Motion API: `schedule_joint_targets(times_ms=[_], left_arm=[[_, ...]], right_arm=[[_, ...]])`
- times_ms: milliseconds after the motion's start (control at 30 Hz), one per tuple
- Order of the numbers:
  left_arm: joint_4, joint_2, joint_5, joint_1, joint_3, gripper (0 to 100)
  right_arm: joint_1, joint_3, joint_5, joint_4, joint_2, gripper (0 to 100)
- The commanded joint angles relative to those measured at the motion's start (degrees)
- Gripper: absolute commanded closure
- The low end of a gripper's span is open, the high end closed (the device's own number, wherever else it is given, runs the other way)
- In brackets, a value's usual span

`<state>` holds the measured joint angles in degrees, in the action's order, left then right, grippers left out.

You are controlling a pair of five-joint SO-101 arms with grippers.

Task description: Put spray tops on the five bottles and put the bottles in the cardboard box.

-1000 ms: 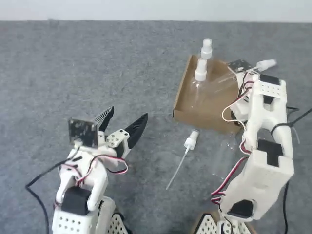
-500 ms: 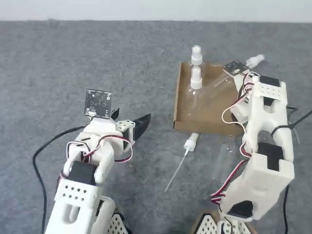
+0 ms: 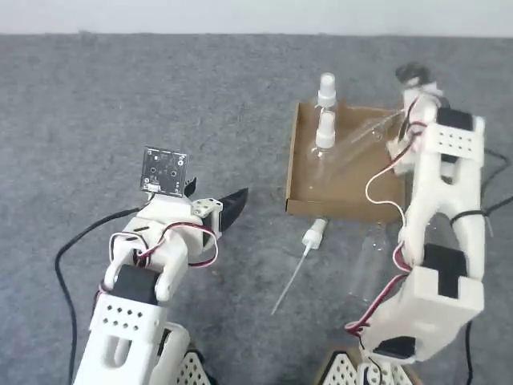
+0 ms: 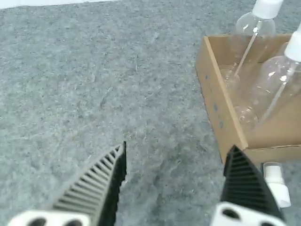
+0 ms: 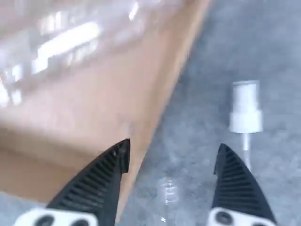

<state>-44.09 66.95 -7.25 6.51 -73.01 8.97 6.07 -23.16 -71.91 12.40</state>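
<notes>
Bottles in box [image 3: 325, 136], high view: two clear ones with white spray tops sat at the left end of the cardboard box [image 3: 290, 172]. The farther top showed past the far wall. Upright or lying could not be told.
Third bottle [image 3: 362, 138], high view: lay aslant in the box, its neck end hidden by the right arm.
Loose spray top [image 3: 314, 233], high view: lay on the grey carpet [image 3: 120, 96] just outside the box's near wall.
Lone bottle [image 3: 370, 255], high view: lay on the carpet beside the right arm, near the loose spray top.
Left gripper [image 3: 213, 198], high view: hung above the carpet, well apart from the box.
Left gripper, left wrist view: fingers were spread wide and held nothing. The box corner and the two topped bottles lay ahead.
Right gripper [image 5: 171, 179], right wrist view: fingers gaped, empty, over the box's right wall. Another loose spray top lay on the carpet beyond one finger.
</notes>
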Motion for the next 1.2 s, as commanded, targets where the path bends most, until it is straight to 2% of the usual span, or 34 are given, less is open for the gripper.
schedule_joint_targets(times_ms=[0,200,333,567,967,1167], left_arm=[[2.02,-0.09,0.53,-0.09,2.24,69],[1.85,-0.09,0.53,-0.09,2.24,69],[1.85,-0.09,0.53,-0.09,2.24,69],[1.85,-0.09,0.53,-0.09,2.24,69],[1.85,-0.09,0.53,-0.09,2.24,69],[1.85,-0.09,0.53,-0.09,2.24,69]], right_arm=[[-4.18,7.91,11.43,-1.27,-3.38,77.8],[-8.75,10.55,30.59,4.09,3.65,77.8],[-8.48,10.64,41.93,9.54,8.4,77.8],[-6.55,10.64,46.33,14.81,11.91,77.7],[-7.16,10.64,46.59,14.99,13.32,77.8],[-7.69,10.73,53.8,14.99,12.88,77.5]])
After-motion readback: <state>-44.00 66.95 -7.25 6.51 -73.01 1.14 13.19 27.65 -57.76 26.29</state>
